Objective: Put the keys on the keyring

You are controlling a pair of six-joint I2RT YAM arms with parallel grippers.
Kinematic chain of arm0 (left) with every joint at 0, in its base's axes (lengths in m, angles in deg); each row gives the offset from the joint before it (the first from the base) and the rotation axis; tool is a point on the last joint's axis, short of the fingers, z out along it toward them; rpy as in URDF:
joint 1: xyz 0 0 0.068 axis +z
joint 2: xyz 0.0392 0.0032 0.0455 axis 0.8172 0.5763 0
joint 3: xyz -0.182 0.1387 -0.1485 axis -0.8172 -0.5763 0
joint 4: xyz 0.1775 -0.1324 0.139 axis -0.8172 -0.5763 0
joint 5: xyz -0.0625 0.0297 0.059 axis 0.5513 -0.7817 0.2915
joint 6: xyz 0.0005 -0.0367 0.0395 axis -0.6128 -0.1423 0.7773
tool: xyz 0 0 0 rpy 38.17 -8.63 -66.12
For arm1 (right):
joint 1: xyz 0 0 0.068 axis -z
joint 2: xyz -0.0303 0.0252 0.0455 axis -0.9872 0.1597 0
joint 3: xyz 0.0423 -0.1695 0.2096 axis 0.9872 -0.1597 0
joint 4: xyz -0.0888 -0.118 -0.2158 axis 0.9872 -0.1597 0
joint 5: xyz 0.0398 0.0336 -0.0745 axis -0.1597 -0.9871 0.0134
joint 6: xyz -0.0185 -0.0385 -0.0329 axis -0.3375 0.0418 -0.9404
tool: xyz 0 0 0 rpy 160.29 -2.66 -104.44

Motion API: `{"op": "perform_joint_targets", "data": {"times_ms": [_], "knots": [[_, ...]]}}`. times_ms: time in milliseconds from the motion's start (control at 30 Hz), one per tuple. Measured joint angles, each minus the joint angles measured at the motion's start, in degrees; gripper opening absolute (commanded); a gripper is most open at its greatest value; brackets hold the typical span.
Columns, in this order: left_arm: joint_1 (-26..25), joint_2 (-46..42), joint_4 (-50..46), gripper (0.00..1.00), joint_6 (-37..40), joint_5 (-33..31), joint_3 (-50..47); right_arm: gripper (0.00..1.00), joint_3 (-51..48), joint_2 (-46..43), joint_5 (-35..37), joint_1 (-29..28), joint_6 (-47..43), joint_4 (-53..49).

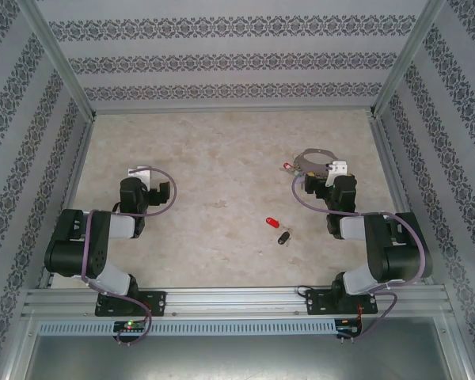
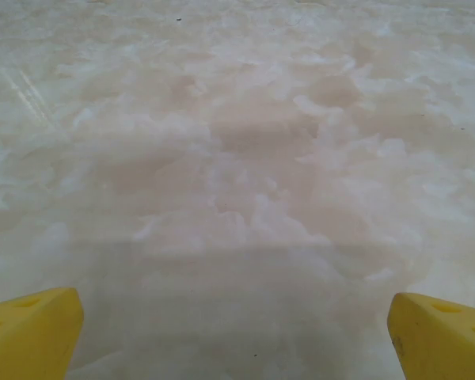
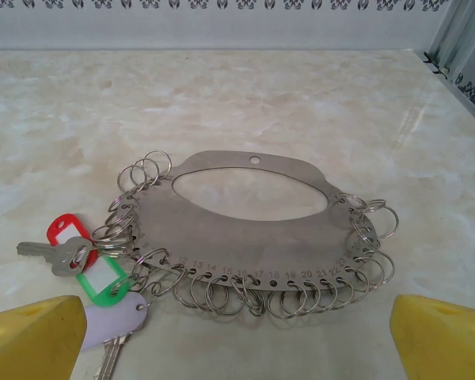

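Observation:
Two loose keys lie mid-table in the top view: one with a red head (image 1: 272, 222) and one with a black head (image 1: 283, 237). The keyring (image 3: 253, 226) is a flat grey metal plate with an oval cut-out and several small split rings along its numbered edge. It lies flat at the far right (image 1: 311, 159). My right gripper (image 3: 237, 348) is open just short of it, yellow fingertips (image 3: 33, 339) low on either side; in the top view the right gripper (image 1: 330, 171) sits at the plate's near edge. My left gripper (image 2: 236, 336) is open over bare table, far left (image 1: 146, 179).
Tagged keys hang on the plate's left rings: a red tag (image 3: 67, 233), a green tag (image 3: 101, 279) and a pale purple tag (image 3: 111, 323). Patterned walls and metal posts (image 1: 59, 63) enclose the table. Both loose keys lie between the two arms, nearer the right one.

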Motion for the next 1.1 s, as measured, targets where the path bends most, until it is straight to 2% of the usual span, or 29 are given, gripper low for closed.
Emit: {"op": "perform_joint_targets", "data": {"times_ms": [900, 967, 1100], "knots": [[0.0, -0.1, 1.0, 0.99, 0.0, 0.8, -0.2, 0.98, 1.0, 0.0, -1.7, 0.4, 0.0, -0.9], [0.0, -1.7, 1.2, 0.99, 0.0, 0.1, -0.8, 0.98, 2.6, -0.6, -1.2, 0.3, 0.1, -3.9], [0.1, -10.5, -6.6, 0.99, -1.5, -3.9, 0.7, 0.98, 14.3, -2.6, 2.9, 0.4, 3.9, -22.5]]}}
